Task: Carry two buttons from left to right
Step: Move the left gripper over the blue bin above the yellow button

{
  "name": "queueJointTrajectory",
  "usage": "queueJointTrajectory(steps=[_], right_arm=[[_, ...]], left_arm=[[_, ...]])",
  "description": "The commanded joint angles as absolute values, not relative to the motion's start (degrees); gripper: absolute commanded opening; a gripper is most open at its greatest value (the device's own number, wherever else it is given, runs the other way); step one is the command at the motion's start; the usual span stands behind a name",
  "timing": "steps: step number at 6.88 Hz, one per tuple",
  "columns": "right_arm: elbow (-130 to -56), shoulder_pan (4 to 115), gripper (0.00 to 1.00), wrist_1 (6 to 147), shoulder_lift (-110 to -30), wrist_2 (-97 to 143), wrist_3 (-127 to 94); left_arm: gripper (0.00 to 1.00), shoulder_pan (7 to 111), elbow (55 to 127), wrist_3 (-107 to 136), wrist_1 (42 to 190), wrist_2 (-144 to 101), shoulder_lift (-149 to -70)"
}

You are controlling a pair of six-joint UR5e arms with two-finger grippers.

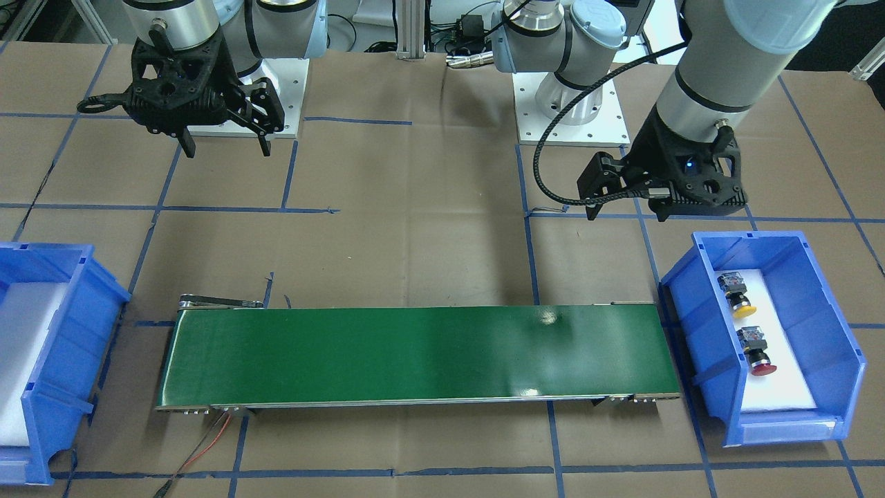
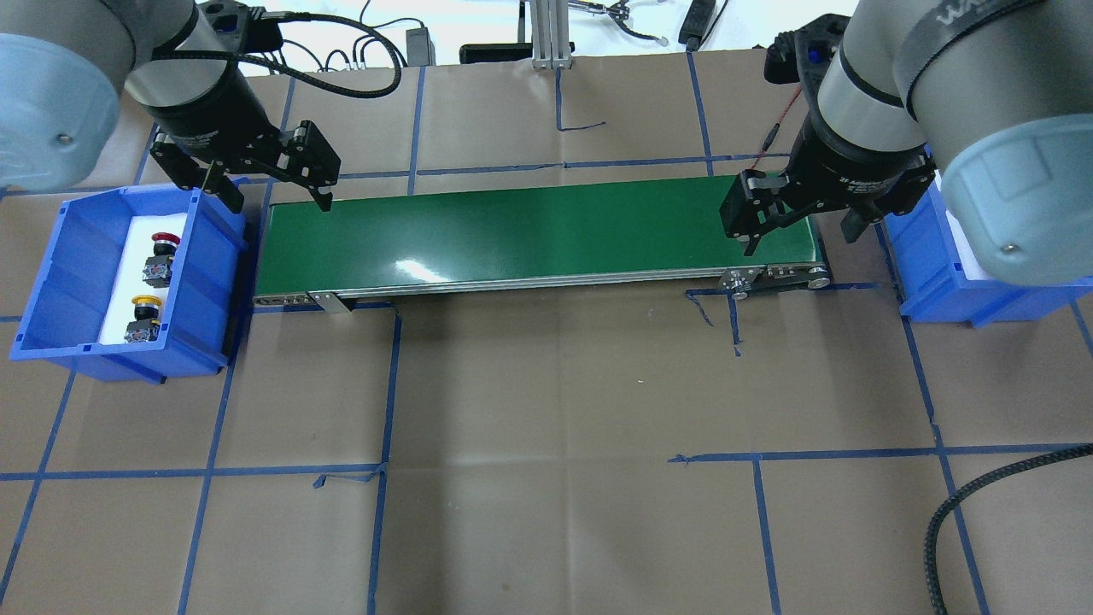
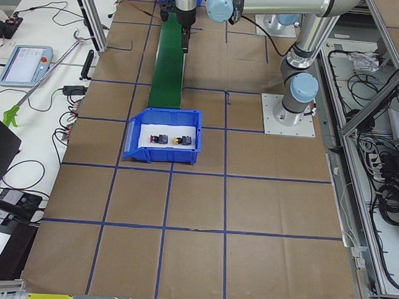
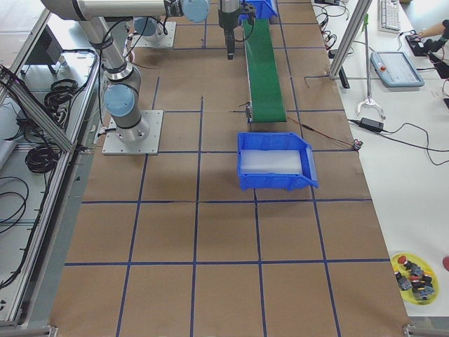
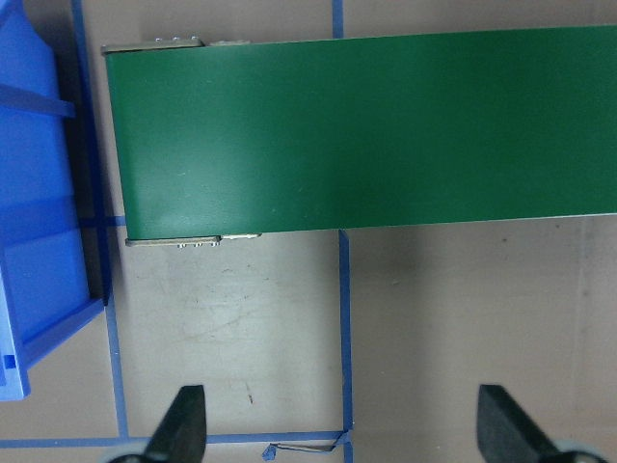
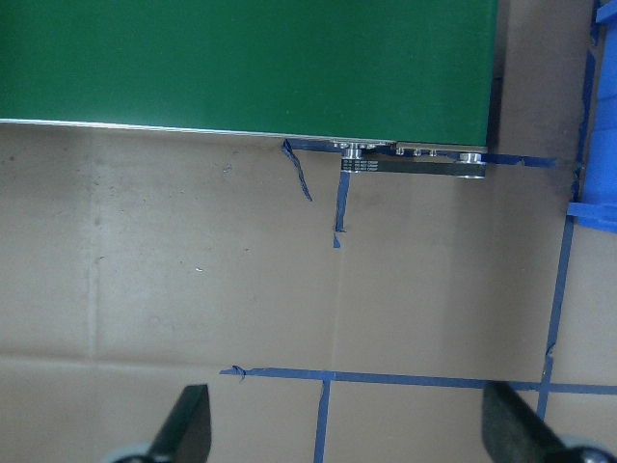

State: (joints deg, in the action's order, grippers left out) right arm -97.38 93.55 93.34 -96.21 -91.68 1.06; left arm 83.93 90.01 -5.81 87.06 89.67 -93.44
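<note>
Two buttons lie on the white pad inside the blue bin on my left side: a yellow-capped button and a red-capped button. My left gripper hangs open and empty above the brown paper, on the robot's side of that bin and the belt's end. My right gripper is also open and empty, high above the table near the belt's other end.
A green conveyor belt runs between the two bins. A second blue bin with a bare white pad sits at its right end. A yellow dish of spare parts lies at a table corner.
</note>
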Motion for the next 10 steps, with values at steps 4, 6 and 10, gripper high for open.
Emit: queueJointTrajectory(steps=[4,6,10], right_arm=[[-97.12,93.52,1.0,93.25,-95.37,-91.67,1.05],[-97.12,93.52,1.0,93.25,-95.36,-91.67,1.05],[-97.21,93.52,1.0,93.16,-95.45,-91.84,1.05]], left_arm=[[1.0,61.57,90.97,-30.96,86.75,89.82,-94.39],[1.0,55.57,90.97,-35.31,85.79,89.74,-97.71],[0.99,53.26,93.06,-38.23,75.44,89.47,-103.7]])
